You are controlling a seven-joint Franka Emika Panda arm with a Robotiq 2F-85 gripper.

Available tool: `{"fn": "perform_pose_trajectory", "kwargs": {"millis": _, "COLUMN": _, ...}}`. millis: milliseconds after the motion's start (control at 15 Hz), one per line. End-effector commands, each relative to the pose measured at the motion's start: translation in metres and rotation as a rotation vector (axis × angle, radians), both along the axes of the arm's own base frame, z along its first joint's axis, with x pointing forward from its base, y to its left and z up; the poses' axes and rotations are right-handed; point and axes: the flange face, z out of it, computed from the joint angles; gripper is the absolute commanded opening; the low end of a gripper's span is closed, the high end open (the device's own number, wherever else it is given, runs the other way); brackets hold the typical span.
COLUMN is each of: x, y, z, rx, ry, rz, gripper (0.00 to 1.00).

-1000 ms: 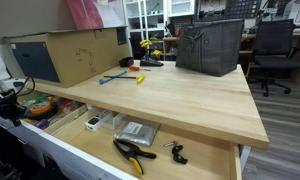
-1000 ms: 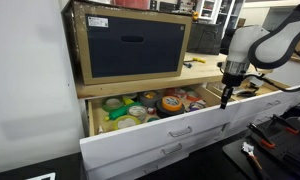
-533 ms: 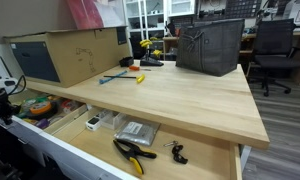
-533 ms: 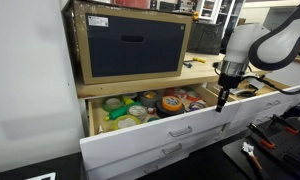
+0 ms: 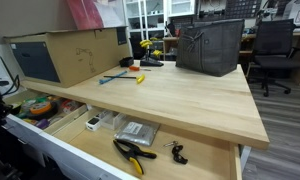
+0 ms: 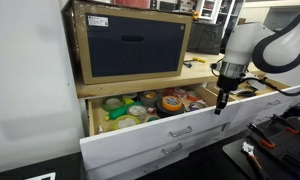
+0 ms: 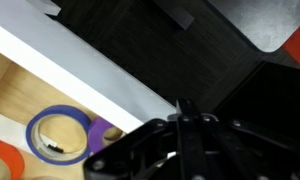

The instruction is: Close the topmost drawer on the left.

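Observation:
The top drawer [image 6: 155, 131] of the white workbench stands pulled out, full of tape rolls [image 6: 171, 102]. It also shows in an exterior view [image 5: 42, 107] at the far left. My gripper [image 6: 219, 107] is shut and empty, pointing down at the right end of the drawer's white front, just outside it. In an exterior view it is a dark shape at the left edge [image 5: 4, 104]. In the wrist view the shut fingers [image 7: 180, 108] hang over the white drawer front [image 7: 80, 75], with a blue tape roll [image 7: 57, 136] inside the drawer.
A large cardboard box [image 6: 130, 42] [image 5: 70, 52] sits on the wooden bench top [image 5: 180, 100] above the drawer. A neighbouring drawer [image 5: 140, 145] is also open, holding pliers [image 5: 133, 153]. A black bag [image 5: 210, 45] stands at the back. More drawers [image 6: 170, 152] lie below.
My gripper has shifted slightly along the drawer front, leftward in the view with the tape rolls. The drawer itself has not visibly moved.

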Motion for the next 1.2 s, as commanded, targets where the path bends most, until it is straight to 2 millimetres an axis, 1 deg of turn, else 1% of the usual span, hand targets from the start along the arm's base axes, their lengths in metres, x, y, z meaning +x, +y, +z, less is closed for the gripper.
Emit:
{"fn": "perform_pose_trajectory", "kwargs": {"millis": 0, "x": 0.003, "y": 0.003, "z": -0.004, "rx": -0.004, "ry": -0.061, "rz": 0.041, "gripper": 0.0}}
{"fn": "perform_pose_trajectory", "kwargs": {"millis": 467, "x": -0.001, "y": 0.0, "z": -0.028, "rx": -0.027, "ry": -0.084, "rz": 0.119, "gripper": 0.0}}
{"fn": "perform_pose_trajectory", "kwargs": {"millis": 600, "x": 0.0, "y": -0.003, "z": -0.026, "rx": -0.043, "ry": -0.136, "rz": 0.161, "gripper": 0.0}}
{"fn": "perform_pose_trajectory", "kwargs": {"millis": 800, "x": 0.0, "y": -0.011, "z": -0.018, "rx": -0.085, "ry": -0.209, "rz": 0.237, "gripper": 0.0}}
{"fn": "perform_pose_trajectory", "kwargs": {"millis": 933, "x": -0.009, "y": -0.012, "z": -0.022, "rx": -0.101, "ry": -0.235, "rz": 0.299, "gripper": 0.0}}
{"fn": "perform_pose_trajectory", "kwargs": {"millis": 1067, "x": -0.022, "y": -0.016, "z": -0.02, "rx": -0.134, "ry": -0.273, "rz": 0.365, "gripper": 0.0}}
{"fn": "perform_pose_trajectory", "kwargs": {"millis": 1133, "x": -0.024, "y": -0.017, "z": -0.018, "rx": -0.151, "ry": -0.3, "rz": 0.395, "gripper": 0.0}}
